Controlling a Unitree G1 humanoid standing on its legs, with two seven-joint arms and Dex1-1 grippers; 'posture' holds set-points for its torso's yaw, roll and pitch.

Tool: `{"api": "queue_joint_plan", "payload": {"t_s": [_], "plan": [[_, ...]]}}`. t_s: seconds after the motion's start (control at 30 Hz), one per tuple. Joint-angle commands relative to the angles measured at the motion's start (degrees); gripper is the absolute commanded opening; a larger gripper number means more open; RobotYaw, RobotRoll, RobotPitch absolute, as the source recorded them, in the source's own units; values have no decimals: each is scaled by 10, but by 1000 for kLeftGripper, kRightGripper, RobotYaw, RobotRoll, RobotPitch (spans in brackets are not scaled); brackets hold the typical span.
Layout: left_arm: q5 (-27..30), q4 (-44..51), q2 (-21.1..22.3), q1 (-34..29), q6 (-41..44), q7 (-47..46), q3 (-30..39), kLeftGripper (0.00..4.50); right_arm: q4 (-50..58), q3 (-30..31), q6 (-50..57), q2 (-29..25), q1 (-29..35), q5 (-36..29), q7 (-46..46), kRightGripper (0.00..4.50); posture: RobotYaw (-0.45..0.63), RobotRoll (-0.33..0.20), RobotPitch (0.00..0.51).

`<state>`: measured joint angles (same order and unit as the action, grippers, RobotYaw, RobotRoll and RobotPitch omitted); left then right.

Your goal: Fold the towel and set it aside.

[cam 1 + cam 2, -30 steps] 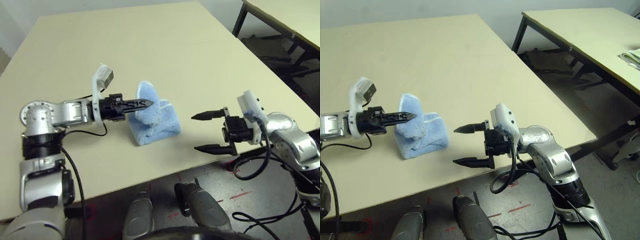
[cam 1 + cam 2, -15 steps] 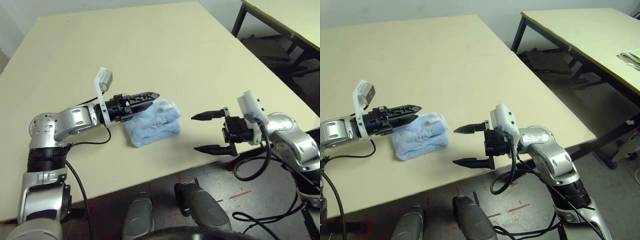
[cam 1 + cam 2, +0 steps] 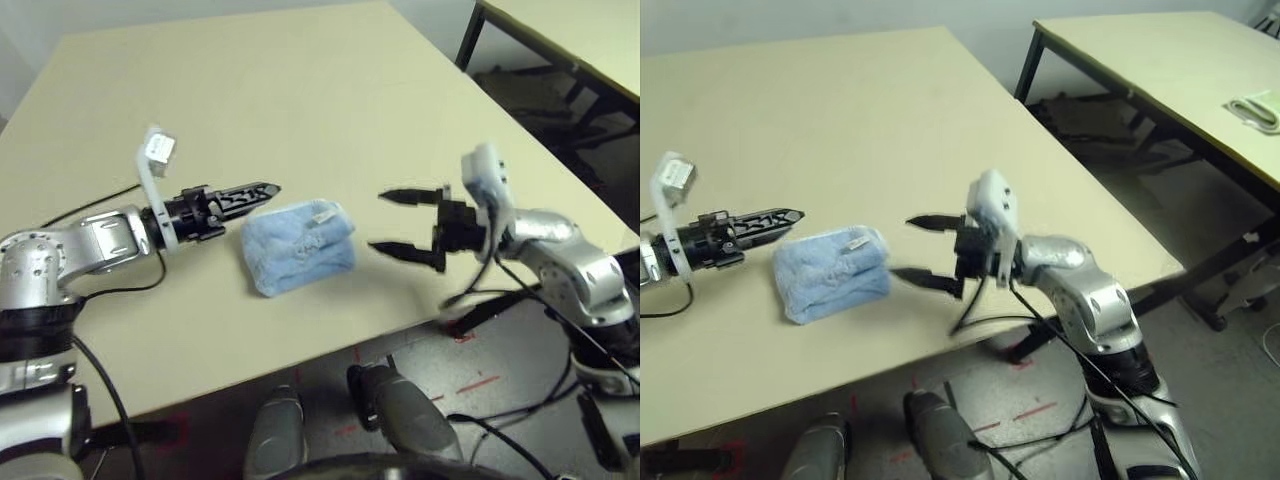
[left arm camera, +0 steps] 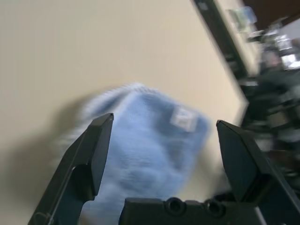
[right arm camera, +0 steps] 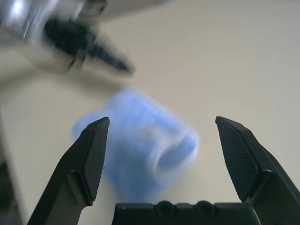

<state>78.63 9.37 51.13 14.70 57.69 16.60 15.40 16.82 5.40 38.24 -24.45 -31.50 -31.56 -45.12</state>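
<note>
Folded towel (image 3: 298, 246) lying free between spread, empty left gripper (image 3: 262, 190) and right gripper (image 3: 392, 222); setting aside remaining.

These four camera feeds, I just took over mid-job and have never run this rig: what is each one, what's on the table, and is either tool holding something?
The two wide pictures come from the robot's head, looking down over its silver arms at a beige table. They show one scene from two eyes set side by side.

The two close pictures come from cameras on the wrists, each looking out between that arm's own two black fingers.

On the table lies the towel, light blue and folded into a small bundle, near the front edge. A small white tag shows on top of it.

The left tool sits just to the towel's left, open and apart from it. The right tool is to the towel's right, pointing at it, also open with a gap between them. Neither holds anything.

A second table stands further off to the right.
</note>
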Motion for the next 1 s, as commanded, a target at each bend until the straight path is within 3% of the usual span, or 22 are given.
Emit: {"api": "queue_joint_plan", "payload": {"t_s": [0.03,0.1,0.2,0.37,0.57,0.67,0.8,1.0], "plan": [[-141,63,5,-39,-88,60,-19,4500,4,24,18,31,-12,21,53,3539,-146,0,160],[-200,78,-3,-54,-125,77,-30,4500,-2,38,15,48,-17,35,69,2818,-140,0,162],[-293,95,-11,-68,-178,85,-53,3872,-17,52,15,75,-23,55,100,1657,-137,0,165],[-367,147,-56,-88,-222,75,-66,2192,-23,70,18,101,-23,75,122,0,-142,0,164],[-390,211,-125,-106,-214,37,-70,31,-14,88,42,122,-8,72,128,0,-131,0,166],[-381,216,-144,-103,-217,57,-73,31,7,112,55,115,5,57,95,0,-126,0,166],[-399,178,-133,-78,-220,100,-81,31,5,155,29,71,-4,78,28,0,-134,0,165],[-412,208,-161,-78,-185,53,-86,31,-15,110,59,105,-18,66,75,0,-143,0,165]]}}
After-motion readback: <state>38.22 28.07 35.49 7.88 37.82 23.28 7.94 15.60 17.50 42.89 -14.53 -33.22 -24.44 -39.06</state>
